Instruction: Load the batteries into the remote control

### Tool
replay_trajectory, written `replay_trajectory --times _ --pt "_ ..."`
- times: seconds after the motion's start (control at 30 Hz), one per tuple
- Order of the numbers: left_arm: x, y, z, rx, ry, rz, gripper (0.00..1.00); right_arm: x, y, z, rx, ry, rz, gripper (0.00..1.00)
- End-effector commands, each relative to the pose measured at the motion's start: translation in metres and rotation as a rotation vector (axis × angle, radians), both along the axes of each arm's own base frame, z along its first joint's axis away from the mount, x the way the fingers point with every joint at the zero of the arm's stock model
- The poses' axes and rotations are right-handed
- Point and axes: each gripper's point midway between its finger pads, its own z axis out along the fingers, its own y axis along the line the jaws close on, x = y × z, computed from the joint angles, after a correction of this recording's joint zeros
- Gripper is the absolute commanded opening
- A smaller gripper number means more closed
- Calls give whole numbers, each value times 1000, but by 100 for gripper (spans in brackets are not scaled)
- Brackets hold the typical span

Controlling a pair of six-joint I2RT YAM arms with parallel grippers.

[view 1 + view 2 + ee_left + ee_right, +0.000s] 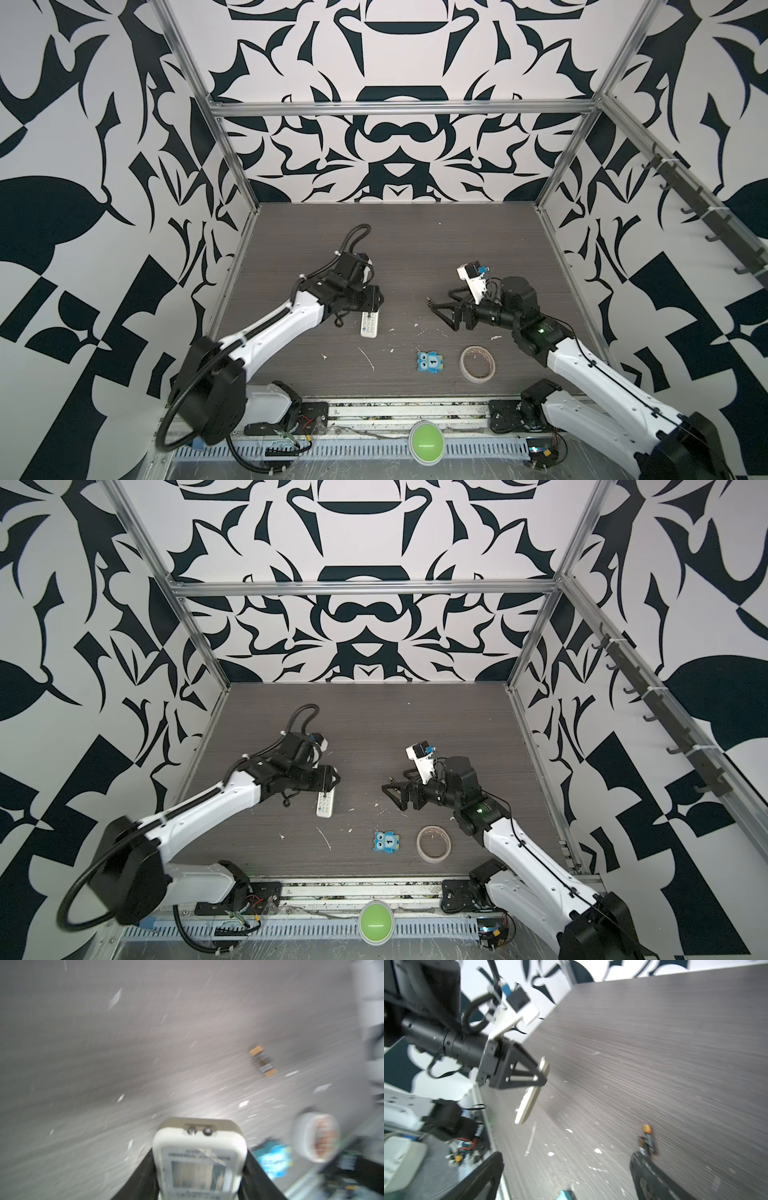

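Grey wood-grain desk (415, 249), flecked with white scraps, sits between bold black-and-white walls. Left end effector (371, 308) is clenched on the screen end of the slim off-white remote control (199, 1159). Right end effector (568, 1165) is spread wide, with two gold-banded dark cylindrical batteries (647, 1140) lying on the desk beside one finger.

Bright even light; top views sharp, edges bowed; wrist views motion-blurred, glare beyond the remote control (199, 1147).

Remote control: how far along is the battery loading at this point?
Done: nothing loaded that shows. In hand: the left gripper clamps the remote control, button face up. Left: two batteries lie loose on the table by the open right gripper, ungrasped.
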Motion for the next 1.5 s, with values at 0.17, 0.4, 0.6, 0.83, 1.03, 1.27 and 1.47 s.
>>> replay_trajectory --times 0.17,0.4,0.6,0.83,1.03,1.27,1.47 --pt "-40 -41 128 -493 -224 -294 22 -45 51 79 203 -164 307 99" --pt "-74 -42 177 -653 -320 -443 23 -59 71 119 282 -199 380 99" --pt "-90 -43 200 -757 -356 -523 23 -58 74 140 339 -216 368 99" --pt "-95 -43 213 -800 -378 -551 23 -66 87 141 357 -226 414 99" --pt "-98 -42 213 -820 -377 -562 23 -72 100 137 358 -231 449 99" --pt "-103 -40 215 -839 -392 -570 23 -79 111 138 394 -222 499 95" --pt "-105 -38 216 -845 -409 -568 23 -84 116 134 391 -213 516 79"
